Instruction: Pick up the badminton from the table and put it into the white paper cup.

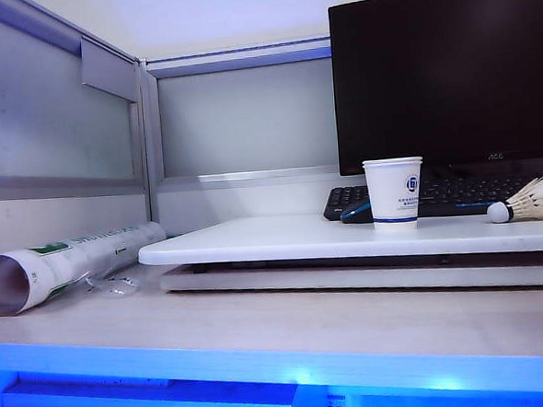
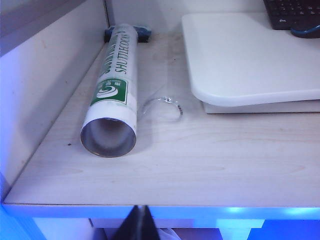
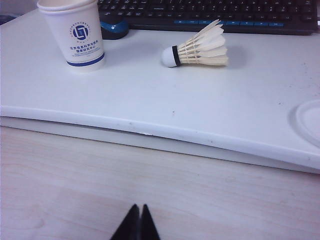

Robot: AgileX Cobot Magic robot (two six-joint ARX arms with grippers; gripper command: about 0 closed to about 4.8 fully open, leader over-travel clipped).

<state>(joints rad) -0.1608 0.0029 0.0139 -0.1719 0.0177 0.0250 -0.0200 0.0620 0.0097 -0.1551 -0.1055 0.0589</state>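
Both grippers parked at desk edge, nothing held: left gripper (image 2: 140, 220) tips together, right gripper (image 3: 137, 222) too. Shuttle (image 3: 197, 48) lies ahead of right on table (image 3: 150, 100), beside cup (image 3: 75, 35).

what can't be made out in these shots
- Cup inside: exterior view looks level, right wrist view cuts off the rim.
- Cup print: too small in the exterior view.
- Shuttlecock feathers: cut by the right edge in the exterior view.
- Tube far end: a blue object sits behind it, unclear.
- Both arms: only shut jaw tips show, left gripper, right gripper.
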